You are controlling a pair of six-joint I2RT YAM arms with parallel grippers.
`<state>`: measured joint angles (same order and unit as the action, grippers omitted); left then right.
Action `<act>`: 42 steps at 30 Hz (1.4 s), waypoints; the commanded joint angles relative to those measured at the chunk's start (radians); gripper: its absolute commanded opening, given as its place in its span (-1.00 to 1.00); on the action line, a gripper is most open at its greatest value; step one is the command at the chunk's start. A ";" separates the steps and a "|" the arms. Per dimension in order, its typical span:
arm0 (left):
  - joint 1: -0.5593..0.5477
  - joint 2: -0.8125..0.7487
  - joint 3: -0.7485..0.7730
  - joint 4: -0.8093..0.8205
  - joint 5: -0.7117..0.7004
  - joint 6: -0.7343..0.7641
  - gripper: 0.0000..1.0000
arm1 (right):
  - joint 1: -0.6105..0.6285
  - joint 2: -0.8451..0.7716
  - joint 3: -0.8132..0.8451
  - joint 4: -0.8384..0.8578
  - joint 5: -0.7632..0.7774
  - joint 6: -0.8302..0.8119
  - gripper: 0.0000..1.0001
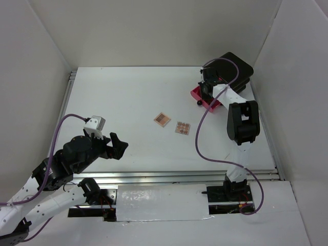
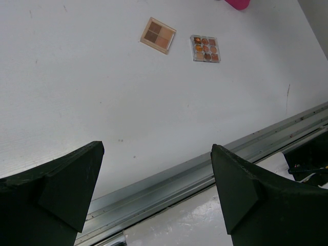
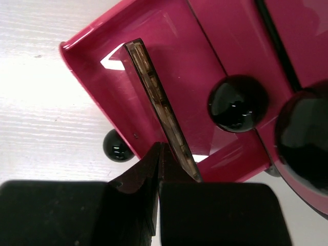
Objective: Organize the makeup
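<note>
No text, label, brand, number or sign can be read in any view. The four-pan palette [image 2: 158, 35] and the nine-pan palette [image 2: 205, 48] on the desk [image 1: 128, 97], and the narrow palette [image 3: 159, 102] in the pink drawer [image 3: 177, 46], show no legible print.

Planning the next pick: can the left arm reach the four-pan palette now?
Probably yes: the left gripper is open, bare table lies between it and the four-pan palette, and the nine-pan palette sits apart from it.

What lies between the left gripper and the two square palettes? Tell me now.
Nothing. In the left wrist view, only bare white table separates the open left gripper from the four-pan palette and the nine-pan palette.
</note>
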<state>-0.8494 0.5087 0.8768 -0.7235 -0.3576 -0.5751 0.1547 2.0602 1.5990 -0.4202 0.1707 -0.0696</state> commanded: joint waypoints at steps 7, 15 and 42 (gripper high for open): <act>0.001 -0.004 -0.001 0.055 0.009 0.024 0.99 | -0.011 0.012 0.029 0.008 0.053 0.013 -1.00; 0.001 -0.004 -0.001 0.055 0.008 0.023 0.99 | -0.012 0.037 0.029 -0.020 -0.028 -0.006 -1.00; 0.001 0.007 -0.001 0.055 0.008 0.024 0.99 | 0.048 -0.140 0.002 0.031 0.003 0.100 0.99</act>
<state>-0.8494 0.5091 0.8768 -0.7235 -0.3573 -0.5751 0.1673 2.0369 1.5845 -0.4301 0.1173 -0.0219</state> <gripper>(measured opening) 0.994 0.794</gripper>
